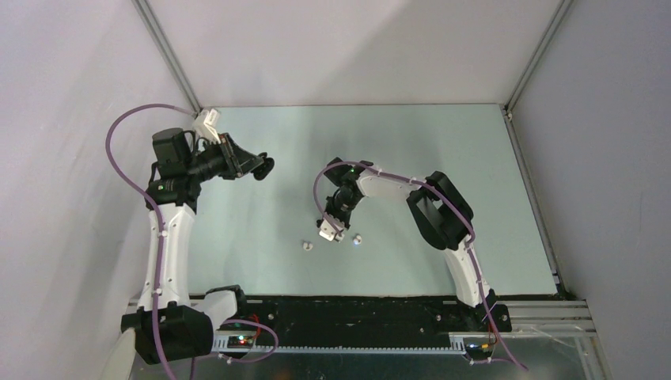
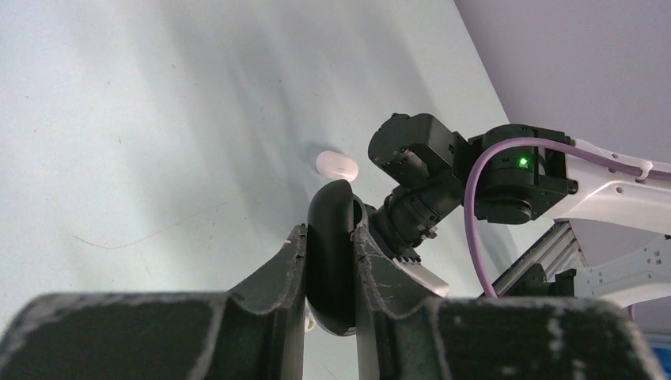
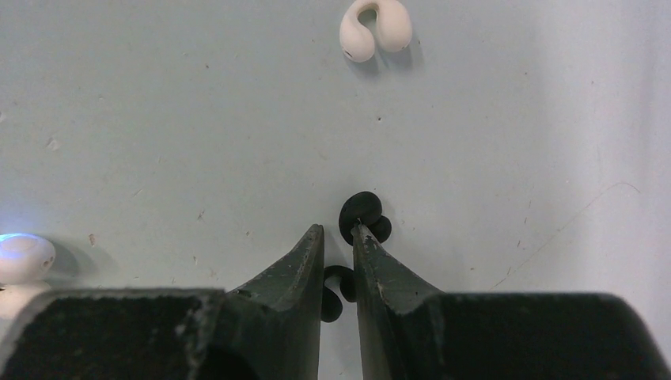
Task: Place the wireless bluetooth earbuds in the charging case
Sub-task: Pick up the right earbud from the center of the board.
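Note:
My left gripper (image 2: 330,233) is raised over the table's far left (image 1: 261,167) and is shut on a black oval charging case (image 2: 331,261), held edge-on. My right gripper (image 3: 338,229) points down at the table's middle (image 1: 332,232). Its jaws are nearly closed on a black earbud (image 3: 335,291) that fills the gap between them. A second black earbud (image 3: 362,215) lies on the table, touching the right fingertip. A white earbud (image 3: 376,28) lies farther ahead, also seen in the top view (image 1: 307,245).
A small white rounded object with a blue glow (image 3: 22,257) lies beside the right gripper, also in the top view (image 1: 357,238). A white oval item (image 2: 336,163) shows on the table in the left wrist view. Grey walls enclose the table (image 1: 443,142).

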### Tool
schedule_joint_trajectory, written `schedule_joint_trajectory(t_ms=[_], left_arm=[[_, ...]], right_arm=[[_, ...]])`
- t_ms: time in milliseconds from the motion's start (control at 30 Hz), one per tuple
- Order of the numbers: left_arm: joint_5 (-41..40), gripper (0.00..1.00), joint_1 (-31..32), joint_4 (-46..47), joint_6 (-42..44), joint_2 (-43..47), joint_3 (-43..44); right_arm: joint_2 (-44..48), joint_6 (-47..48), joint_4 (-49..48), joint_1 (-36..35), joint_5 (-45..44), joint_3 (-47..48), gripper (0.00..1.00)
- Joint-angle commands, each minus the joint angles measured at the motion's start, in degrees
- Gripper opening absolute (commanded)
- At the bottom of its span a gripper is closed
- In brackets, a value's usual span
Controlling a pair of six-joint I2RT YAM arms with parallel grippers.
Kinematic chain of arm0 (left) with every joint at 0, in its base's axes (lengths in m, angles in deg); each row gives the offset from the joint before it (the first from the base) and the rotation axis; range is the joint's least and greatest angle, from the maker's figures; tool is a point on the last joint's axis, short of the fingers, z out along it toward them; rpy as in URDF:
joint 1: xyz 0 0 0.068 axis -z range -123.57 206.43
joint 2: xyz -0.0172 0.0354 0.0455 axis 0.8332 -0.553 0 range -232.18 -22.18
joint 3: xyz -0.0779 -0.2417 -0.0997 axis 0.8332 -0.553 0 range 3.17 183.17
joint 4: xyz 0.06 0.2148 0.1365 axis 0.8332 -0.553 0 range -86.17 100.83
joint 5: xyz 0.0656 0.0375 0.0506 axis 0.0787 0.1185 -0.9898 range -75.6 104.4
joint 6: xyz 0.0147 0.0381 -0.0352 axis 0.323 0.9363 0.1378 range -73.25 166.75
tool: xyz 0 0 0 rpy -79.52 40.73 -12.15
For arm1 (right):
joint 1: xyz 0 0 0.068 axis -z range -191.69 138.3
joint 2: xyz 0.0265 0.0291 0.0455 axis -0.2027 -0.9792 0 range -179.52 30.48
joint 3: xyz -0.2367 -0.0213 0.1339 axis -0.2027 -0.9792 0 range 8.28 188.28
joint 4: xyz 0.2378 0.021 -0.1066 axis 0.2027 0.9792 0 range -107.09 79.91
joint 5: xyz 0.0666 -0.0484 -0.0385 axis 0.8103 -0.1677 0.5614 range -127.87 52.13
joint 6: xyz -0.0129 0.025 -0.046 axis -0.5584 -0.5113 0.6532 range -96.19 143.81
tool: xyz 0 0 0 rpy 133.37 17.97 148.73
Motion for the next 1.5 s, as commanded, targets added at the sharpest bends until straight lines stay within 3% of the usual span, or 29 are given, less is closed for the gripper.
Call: schedule_joint_trajectory(t_ms=[0, 400, 1467], left_arm=[[0.65, 0.0, -0.61, 1.09, -0.67, 1.2, -0.14], [0.37, 0.0, -0.61, 1.14, -0.93, 2.0, -0.99], [-0.02, 0.0, -1.07, 1.13, -1.17, 3.64, -2.2]], right_arm=[[-1.85, 3.79, 1.5, -1.38, -2.65, 0.7, 0.25], [-2.25, 2.96, -1.31, -2.23, -2.92, 0.92, 0.27], [-2.82, -5.66, -5.7, -2.73, 0.1, 2.91, 0.19]])
